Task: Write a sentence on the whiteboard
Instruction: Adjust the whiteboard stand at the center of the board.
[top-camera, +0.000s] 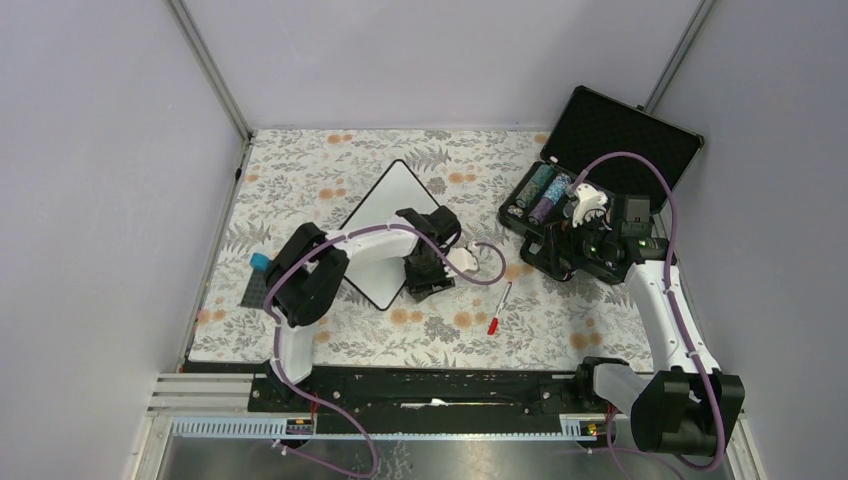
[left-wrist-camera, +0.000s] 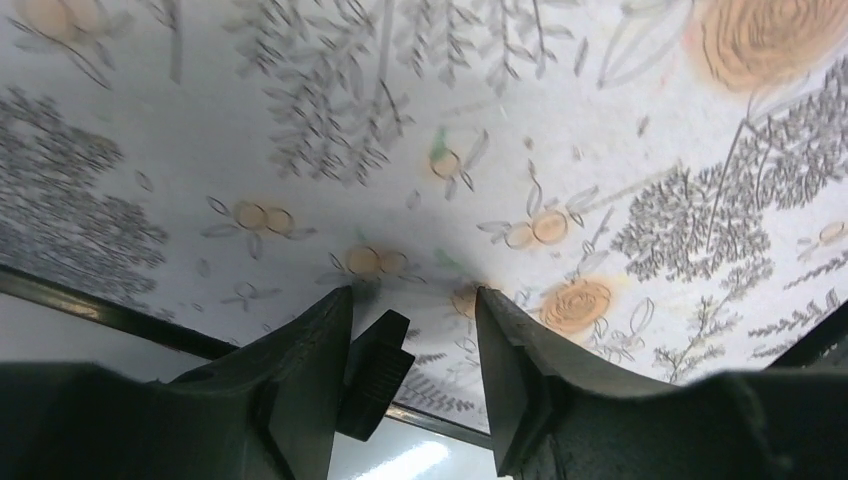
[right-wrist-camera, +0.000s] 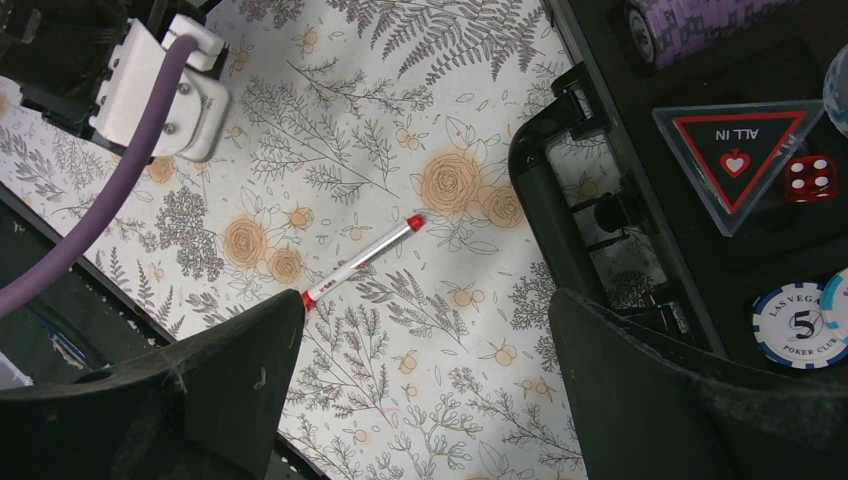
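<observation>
Whiteboard: mid-surface, lying as tilted diamond, blank, no sentence visible.
Left gripper: over whiteboard's near-right edge, jaws half apart, nothing clamped.
Marker: right of whiteboard, lying loose.
Right gripper: farther right, above marker, jaws wide, empty.
Whiteboard probably light, stiff, slick, may slide under pen pressure; hold by rim.
Marker slim, may roll; take mid-barrel.

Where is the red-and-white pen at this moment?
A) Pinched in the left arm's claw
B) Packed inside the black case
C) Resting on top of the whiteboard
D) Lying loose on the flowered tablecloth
D: the pen lies by itself on the flowered tablecloth, between the whiteboard and the black case, with nothing touching it.
</observation>
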